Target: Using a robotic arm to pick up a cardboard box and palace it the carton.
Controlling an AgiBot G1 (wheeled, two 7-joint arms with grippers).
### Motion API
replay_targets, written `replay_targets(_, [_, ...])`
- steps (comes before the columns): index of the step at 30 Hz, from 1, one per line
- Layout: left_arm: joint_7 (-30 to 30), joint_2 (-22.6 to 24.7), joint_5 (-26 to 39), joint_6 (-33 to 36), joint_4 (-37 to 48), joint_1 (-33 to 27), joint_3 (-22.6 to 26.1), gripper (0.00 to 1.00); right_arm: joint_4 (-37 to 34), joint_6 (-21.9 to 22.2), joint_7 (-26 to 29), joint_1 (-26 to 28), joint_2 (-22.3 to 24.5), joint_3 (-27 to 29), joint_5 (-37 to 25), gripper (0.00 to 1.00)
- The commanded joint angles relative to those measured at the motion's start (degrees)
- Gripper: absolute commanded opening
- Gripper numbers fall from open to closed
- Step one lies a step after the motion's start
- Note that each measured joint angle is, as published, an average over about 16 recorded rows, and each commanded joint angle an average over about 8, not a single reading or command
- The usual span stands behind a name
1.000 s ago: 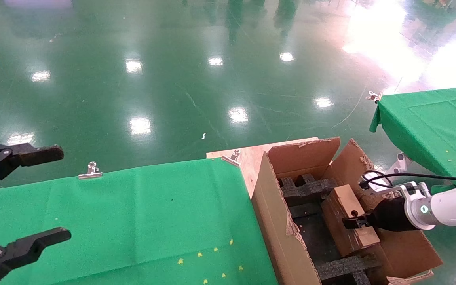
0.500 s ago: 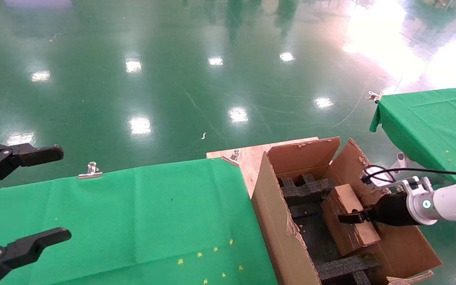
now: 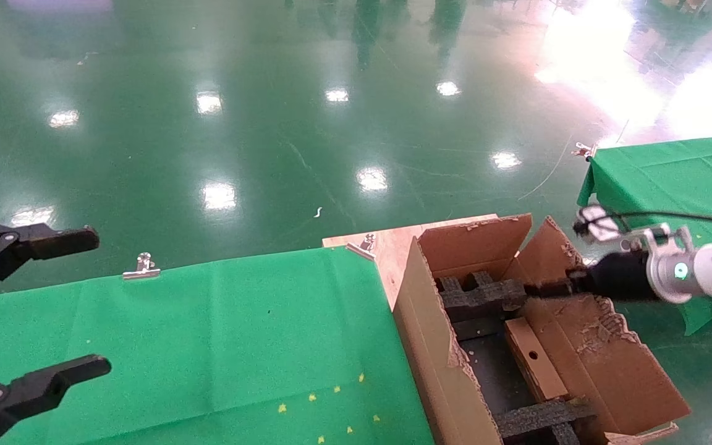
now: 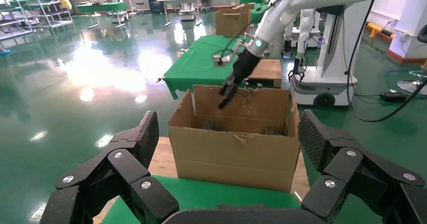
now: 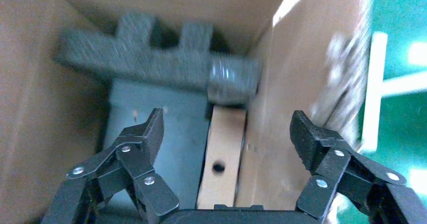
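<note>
- Head view: the right gripper [image 3: 547, 288] on the robotic arm [image 3: 711, 275] hangs in the far right part of the carton [image 3: 436, 346], its fingertips below the rim, with nothing in it. Whether its jaws are open I cannot tell from here.
- The box [image 3: 535, 358] stands on its narrow edge inside the carton, against the right wall, hole side up, between a far foam insert [image 3: 479, 293] and a near one [image 3: 538, 417].
- The left gripper [image 3: 34, 309] is parked at the left edge over the green table [image 3: 207, 334], jaws spread wide and empty.
- Left wrist view: past the left gripper's [image 4: 226, 148] open fingers, the carton [image 4: 236, 151] sits at the table's end. The arm [image 4: 302, 2] reaches down from the right, its gripper [image 4: 226, 90] just inside the carton's far rim.
- Right wrist view: the right gripper [image 5: 229, 138] looks down into the carton [image 5: 45, 83] with jaws wide apart and empty. The box [image 5: 224, 156] lies below between the fingers, clear of both, tight to the wall, its round hole showing. The foam insert [image 5: 151, 58] lies just beyond the box's far end.
</note>
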Motion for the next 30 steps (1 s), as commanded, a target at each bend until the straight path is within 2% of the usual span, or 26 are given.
replay_targets(1, [0.0,0.0,0.0,0.0,0.0,0.0,0.0,1.00,1.0,0.3,0.2,1.5,0.4,0.2,-0.1,1.00])
replay_targets(8, [0.0,0.0,0.0,0.0,0.0,0.0,0.0,1.00,10.6,-2.9,-3.4,6.7,3.5,2.3,0.9,1.00])
replay_targets(15, [0.0,0.0,0.0,0.0,0.0,0.0,0.0,1.00,18.5,-8.2,-8.4,8.2,6.2,5.3,6.0,1.00])
replay_targets(20, [0.0,0.0,0.0,0.0,0.0,0.0,0.0,1.00,20.3,-10.4,-9.3,8.3,6.8,6.3,8.2,1.00])
replay_targets(30, [0.0,0.0,0.0,0.0,0.0,0.0,0.0,1.00,20.1,-10.2,-9.3,6.9,6.3,7.7,7.6,1.00])
